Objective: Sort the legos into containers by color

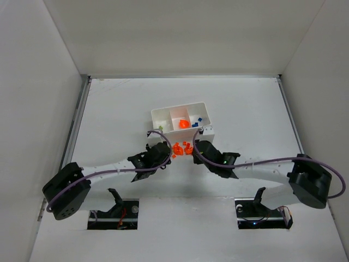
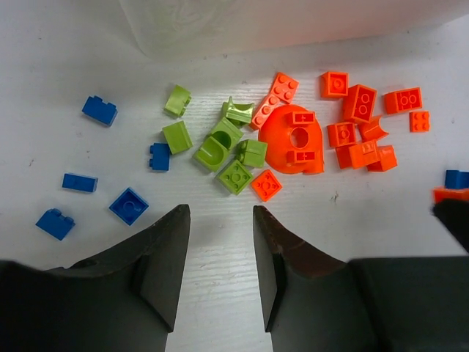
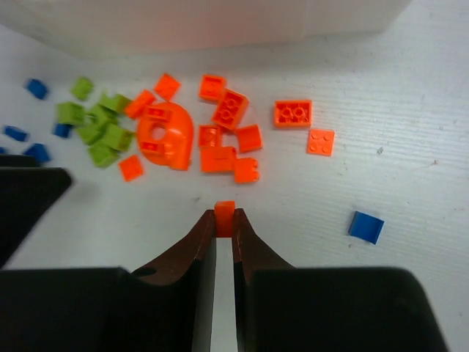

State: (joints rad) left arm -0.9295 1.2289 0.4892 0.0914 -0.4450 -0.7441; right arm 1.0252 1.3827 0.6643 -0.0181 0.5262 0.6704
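My right gripper (image 3: 224,221) is almost closed, pinching a small orange brick (image 3: 224,211) at its very tips; I cannot tell which way the brick's long axis runs. My left gripper (image 2: 218,242) stands partly open with nothing between its fingers.

The loose legos (image 1: 182,148) lie on the table (image 1: 245,109) just at 6 o'clock of the white tray (image 1: 159,115) — its long axis runs roughly 9 to 3 in the top view. From the left wrist the pile goes blue at 9 o'clock, lime green in the middle and orange at 3. A long orange plate (image 2: 277,99) points toward about 1 o'clock, touching a rounded orange piece (image 2: 282,139).
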